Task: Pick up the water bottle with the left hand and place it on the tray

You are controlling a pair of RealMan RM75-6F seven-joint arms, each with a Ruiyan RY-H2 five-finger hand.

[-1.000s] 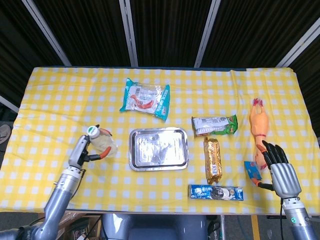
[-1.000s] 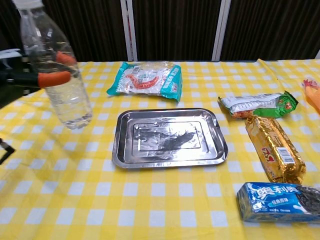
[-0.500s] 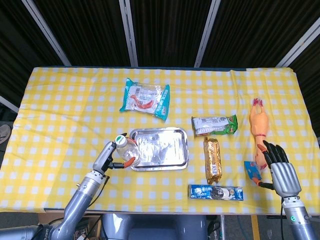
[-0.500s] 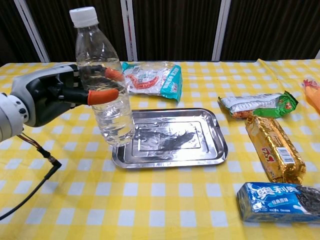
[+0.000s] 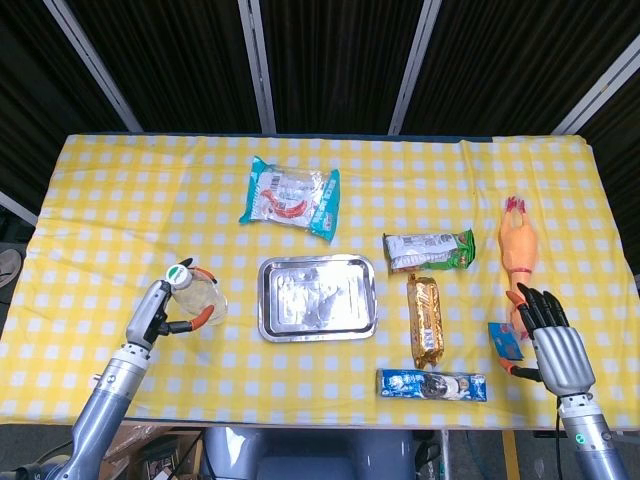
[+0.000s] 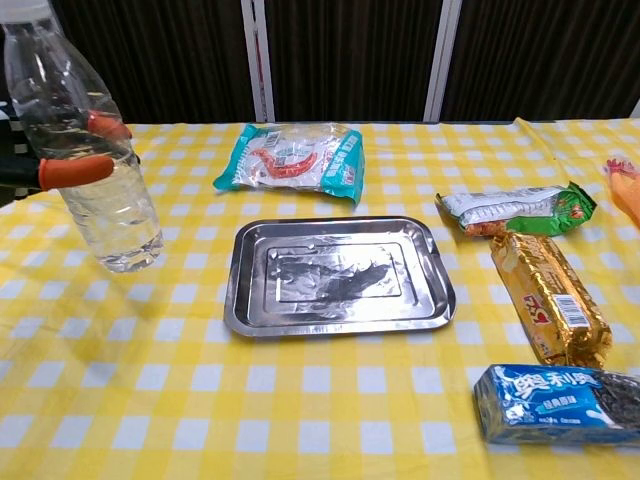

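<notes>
At the near left edge of the checked table (image 5: 120, 200), the robot's left hand (image 5: 160, 315) grips a clear water bottle (image 6: 80, 150), orange-tipped fingers (image 6: 75, 170) wrapped around its middle; the bottle is held upright, left of the steel tray (image 5: 318, 298) and apart from it. At the near right edge, the right hand (image 5: 548, 340) holds nothing, fingers spread, beside a rubber chicken (image 5: 518, 255). Near the front lies a blue cookie pack (image 5: 432, 384), then a gold snack bar (image 5: 426, 320), a green packet (image 5: 428, 250) and, farthest, a teal bag (image 5: 290, 195). Half a second earlier the bottle hung at the tray's left rim; it has since swung back leftward.
</notes>
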